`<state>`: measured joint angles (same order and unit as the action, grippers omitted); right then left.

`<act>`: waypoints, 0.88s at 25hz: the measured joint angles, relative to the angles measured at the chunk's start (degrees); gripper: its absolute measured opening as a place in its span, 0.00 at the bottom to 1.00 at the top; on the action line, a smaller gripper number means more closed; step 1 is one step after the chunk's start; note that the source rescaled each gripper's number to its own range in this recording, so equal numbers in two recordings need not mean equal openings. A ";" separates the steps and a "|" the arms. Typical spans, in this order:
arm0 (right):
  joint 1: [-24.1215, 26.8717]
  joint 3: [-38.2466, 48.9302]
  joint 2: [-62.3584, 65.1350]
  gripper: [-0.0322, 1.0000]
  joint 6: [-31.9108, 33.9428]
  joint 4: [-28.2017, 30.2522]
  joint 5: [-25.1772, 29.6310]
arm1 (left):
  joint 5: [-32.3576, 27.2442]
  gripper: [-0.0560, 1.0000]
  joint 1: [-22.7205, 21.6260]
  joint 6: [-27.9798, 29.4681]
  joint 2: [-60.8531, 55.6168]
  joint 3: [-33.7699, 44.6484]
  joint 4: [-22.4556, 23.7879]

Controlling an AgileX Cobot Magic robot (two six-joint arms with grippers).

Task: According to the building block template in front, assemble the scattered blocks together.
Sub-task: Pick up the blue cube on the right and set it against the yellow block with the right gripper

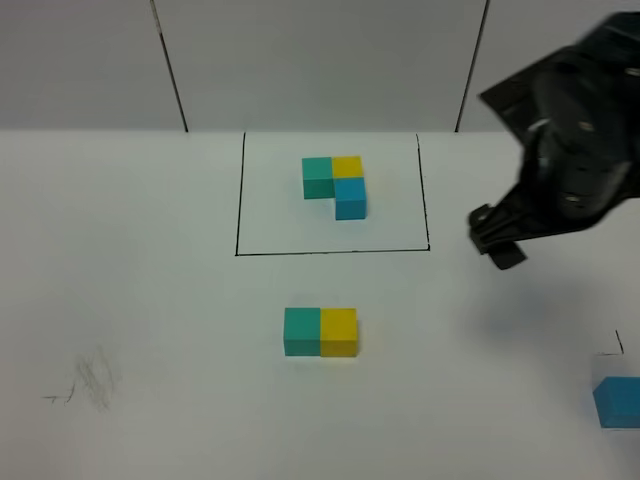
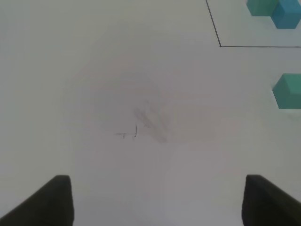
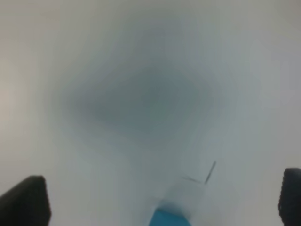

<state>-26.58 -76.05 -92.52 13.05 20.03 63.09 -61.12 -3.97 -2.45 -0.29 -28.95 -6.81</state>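
- The light blue cube (image 1: 618, 402), at the bench's right edge near the front corner, is cut by the frame in the high view. The right wrist view gives only a blurred sliver of it.
- That wrist view is soft throughout, and a thin black mark (image 3: 207, 173) near the cube is unreadable.
- The right gripper (image 3: 160, 202) and the left gripper (image 2: 157, 202) each show only clipped dark fingertips, set wide apart.
- In the left wrist view the frame clips the teal cube (image 2: 288, 91) and the template (image 2: 275, 9).
- The scribble (image 1: 85, 385) towards the front left corner is too faint to read.
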 joint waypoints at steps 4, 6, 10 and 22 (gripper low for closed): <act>7.76 13.41 13.35 1.00 4.79 0.13 -6.71 | 0.00 0.61 0.00 0.00 0.00 0.00 0.00; 11.47 19.29 17.47 1.00 5.71 0.00 -9.73 | 0.00 0.61 0.00 0.00 0.00 0.00 0.00; 18.13 27.83 19.29 1.00 5.95 -1.80 -14.98 | 0.00 0.61 0.00 0.00 0.00 0.00 0.00; 22.27 36.26 5.75 0.97 2.60 -8.59 -28.66 | 0.00 0.61 0.00 0.00 0.00 0.00 0.00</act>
<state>-4.31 -39.79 -86.77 15.64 11.44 34.43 -61.12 -3.97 -2.45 -0.29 -28.95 -6.81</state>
